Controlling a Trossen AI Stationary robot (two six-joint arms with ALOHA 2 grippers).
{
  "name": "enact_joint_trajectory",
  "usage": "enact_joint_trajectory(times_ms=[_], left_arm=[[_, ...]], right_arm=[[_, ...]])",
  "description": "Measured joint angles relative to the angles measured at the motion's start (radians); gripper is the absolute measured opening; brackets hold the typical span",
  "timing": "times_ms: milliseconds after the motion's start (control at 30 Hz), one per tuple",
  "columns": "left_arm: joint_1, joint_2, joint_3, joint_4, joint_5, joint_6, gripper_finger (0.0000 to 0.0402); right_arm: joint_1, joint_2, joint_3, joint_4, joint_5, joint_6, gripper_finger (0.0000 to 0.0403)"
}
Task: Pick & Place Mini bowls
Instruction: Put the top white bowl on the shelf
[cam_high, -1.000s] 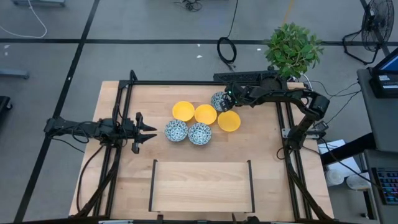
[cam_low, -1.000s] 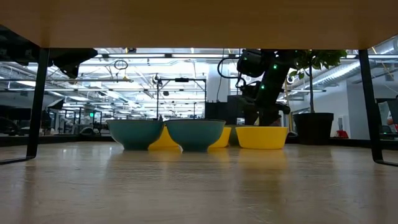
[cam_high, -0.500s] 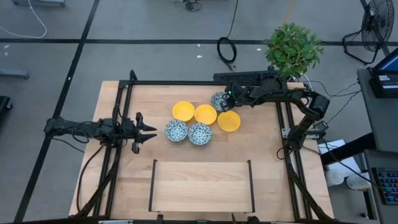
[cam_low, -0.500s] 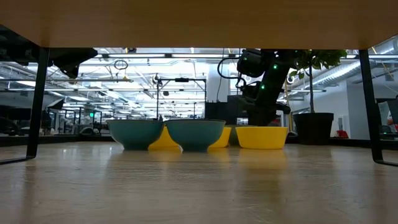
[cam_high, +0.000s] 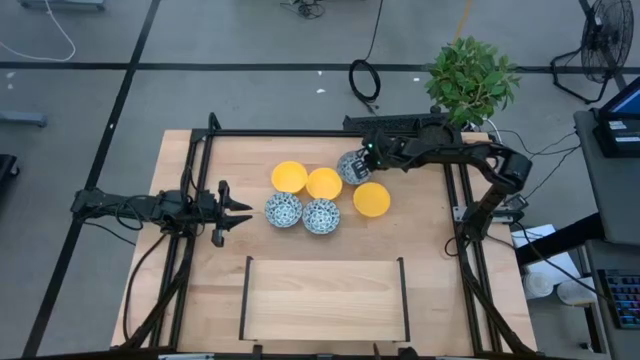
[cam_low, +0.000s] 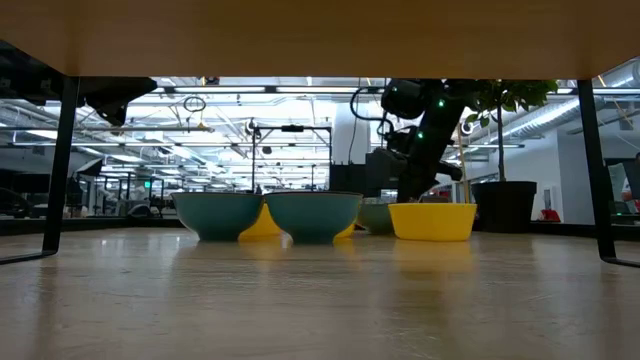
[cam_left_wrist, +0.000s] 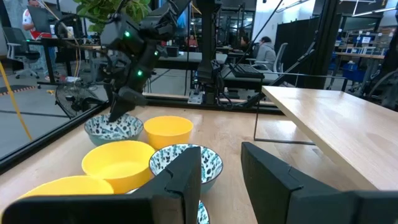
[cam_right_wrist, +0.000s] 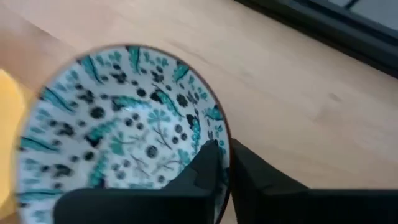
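Six mini bowls stand in a cluster on the table's far half. Three are yellow (cam_high: 289, 176) (cam_high: 323, 183) (cam_high: 371, 199). Two blue-patterned ones (cam_high: 283, 210) (cam_high: 321, 215) stand nearer the front. The third patterned bowl (cam_high: 350, 168) is the farthest, and my right gripper (cam_high: 364, 157) is shut on its rim, coming slanting down from the far right. It also shows in the left wrist view (cam_left_wrist: 114, 127). My left gripper (cam_left_wrist: 221, 180) waits open at the table's left side (cam_high: 240, 212), pointing level toward the bowls and touching nothing. My right gripper pinches the patterned bowl's rim (cam_right_wrist: 219, 132) on its far right side, one finger (cam_right_wrist: 208, 163) inside the bowl and the other (cam_right_wrist: 252, 177) outside. The fingers slant down from the table's far right. The bowl sits upright, mouth up, its base on the table.
A raised wooden shelf on black legs (cam_high: 325, 300) stands at the near middle. A potted plant (cam_high: 470, 78) stands beyond the far right corner. Black frame rails (cam_high: 300, 133) run along the table's far and side edges.
My right gripper has shut on the patterned bowl's rim without leaving its place. In closing it has nudged that bowl slightly toward the near side. The neighbouring yellow bowls have slid a little apart, two toward the left and one toward the near right.
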Motion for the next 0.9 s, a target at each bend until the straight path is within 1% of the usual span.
enact_joint_trajectory(times_ms=[233, 333, 533, 733, 867, 900], left_arm=[[0.0, 0.0, 0.0, 0.0, 0.0, 0.0, 0.0118], [0.0, 0.0, 0.0, 0.0, 0.0, 0.0, 0.0118], [0.0, 0.0, 0.0, 0.0, 0.0, 0.0, 0.0118], [0.0, 0.0, 0.0, 0.0, 0.0, 0.0, 0.0118], [0.0, 0.0, 0.0, 0.0, 0.0, 0.0, 0.0118], [0.0, 0.0, 0.0, 0.0, -0.001, 0.0, 0.0118]], right_arm=[[0.007, -0.035, -0.003, 0.019, 0.009, -0.06, 0.0004], [0.021, -0.065, -0.006, 0.028, 0.062, -0.097, 0.0002], [0.063, -0.174, -0.005, 0.05, 0.21, -0.182, 0.0001], [0.155, -0.273, -0.007, 0.076, 0.328, -0.31, 0.0001], [0.237, -0.301, -0.025, 0.167, 0.406, -0.434, 0.0001], [0.259, -0.302, -0.035, 0.221, 0.427, -0.472, 0.0001]])
